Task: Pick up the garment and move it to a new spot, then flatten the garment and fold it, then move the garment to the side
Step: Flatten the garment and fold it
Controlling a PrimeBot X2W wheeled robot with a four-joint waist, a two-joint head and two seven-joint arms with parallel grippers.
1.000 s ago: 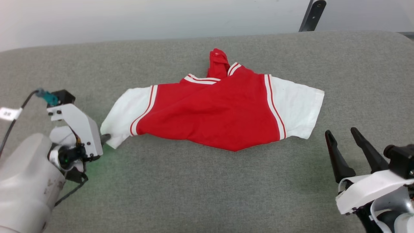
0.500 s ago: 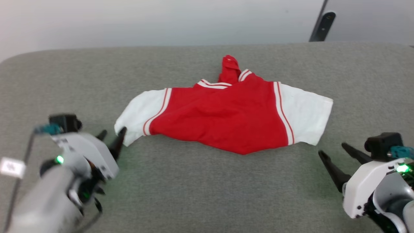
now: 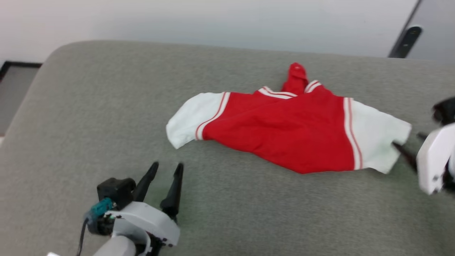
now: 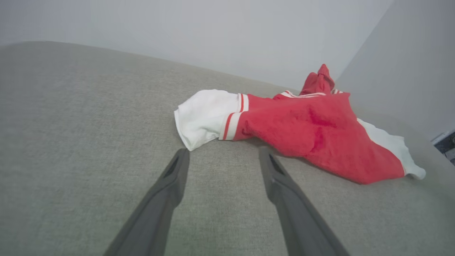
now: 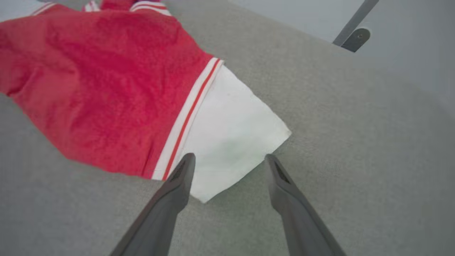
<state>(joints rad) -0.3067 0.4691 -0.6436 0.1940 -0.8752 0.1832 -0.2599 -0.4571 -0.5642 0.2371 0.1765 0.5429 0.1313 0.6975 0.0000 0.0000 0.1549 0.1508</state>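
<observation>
The right hand (image 3: 407,139) is cut off by the head view's edge, where one dark finger stands out against the white sleeve and the other is barely traceable. That view is slightly blurred. In its own wrist view the right hand (image 5: 230,155) is released, fingers wide. The sleeve's lower corner lies between and just ahead of the tips, and whether they touch the cloth cannot be told. There the shirt (image 5: 106,81) runs out of frame beyond the hand's left. Its hem is tucked under, and a red lump at the collar sticks up on the far side.

The shirt (image 3: 284,124) lies crumpled on the grey worktop (image 3: 89,106). It is just ahead of the left hand (image 3: 167,164) and to that hand's right.

A second ago the left hand was half open at the left sleeve's tip. Now the left hand (image 4: 223,151) is released and drawn back, nothing between its fingers. The right hand, then well short of the shirt (image 4: 312,131), has reached the right sleeve. The camera has swung, shifting the whole picture.
</observation>
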